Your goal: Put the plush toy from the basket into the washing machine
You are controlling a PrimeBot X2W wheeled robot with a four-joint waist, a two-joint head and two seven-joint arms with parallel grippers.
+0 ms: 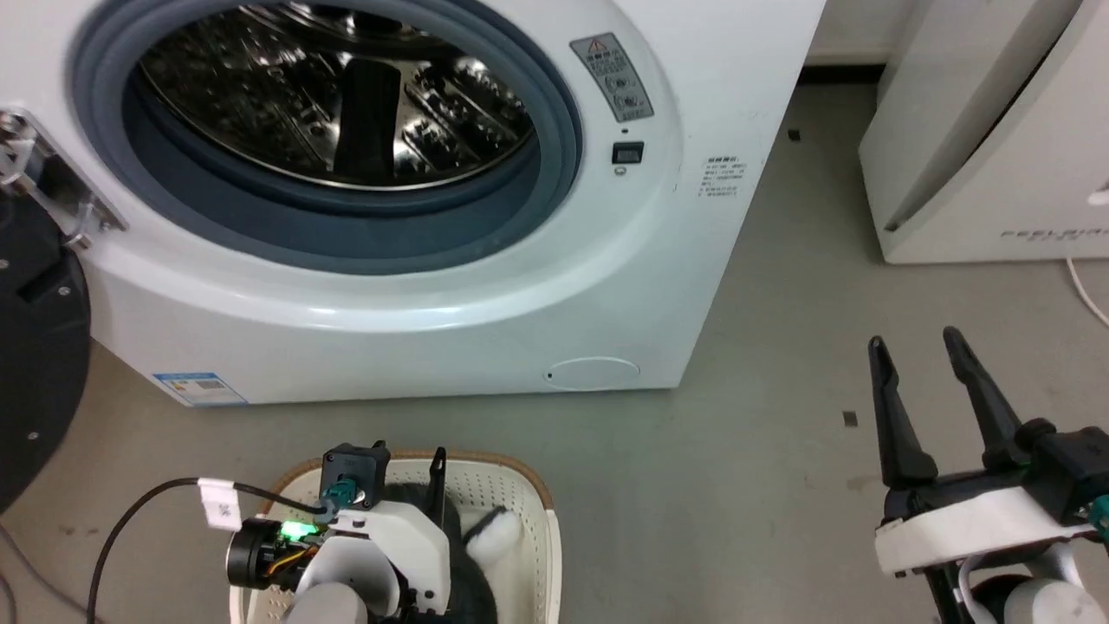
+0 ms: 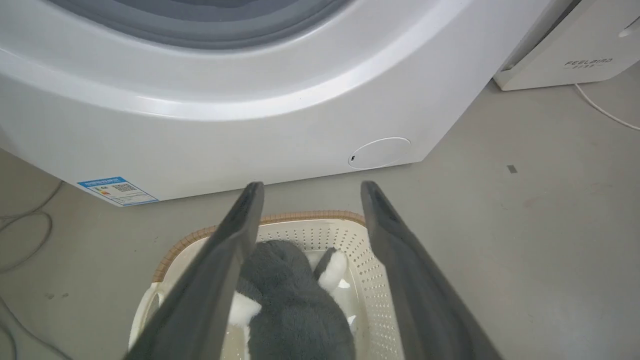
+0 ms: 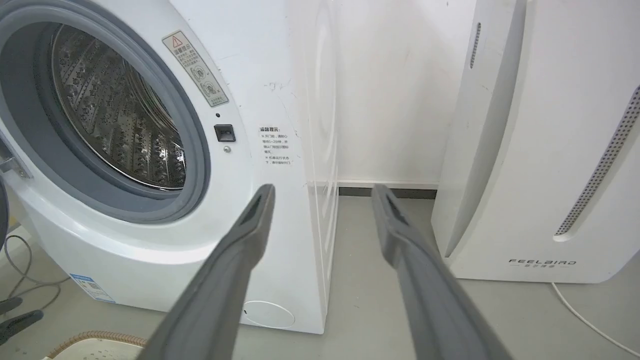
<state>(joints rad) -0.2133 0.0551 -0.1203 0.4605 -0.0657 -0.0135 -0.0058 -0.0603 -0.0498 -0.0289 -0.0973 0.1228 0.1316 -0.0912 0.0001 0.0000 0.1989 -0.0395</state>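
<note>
Grey floor point(image 1: 780, 390) by washing machine point(image 1: 433, 329): left gripper point(image 2: 311, 187) spread wide, empty, over plush toy point(image 2: 290, 300) in basket point(image 2: 372, 280); risks pinching mere fur, slipping.

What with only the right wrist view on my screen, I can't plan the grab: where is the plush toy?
Observer: The plush toy lies inside the basket, on the floor in front of the washing machine.
Operator: Where is the left gripper?
Observer: The left gripper hangs over the basket, open, and the left wrist view shows the toy between its fingers.
Operator: Is the door out of the way?
Observer: Yes, the dark door is swung open, at the left of the head view.
</note>
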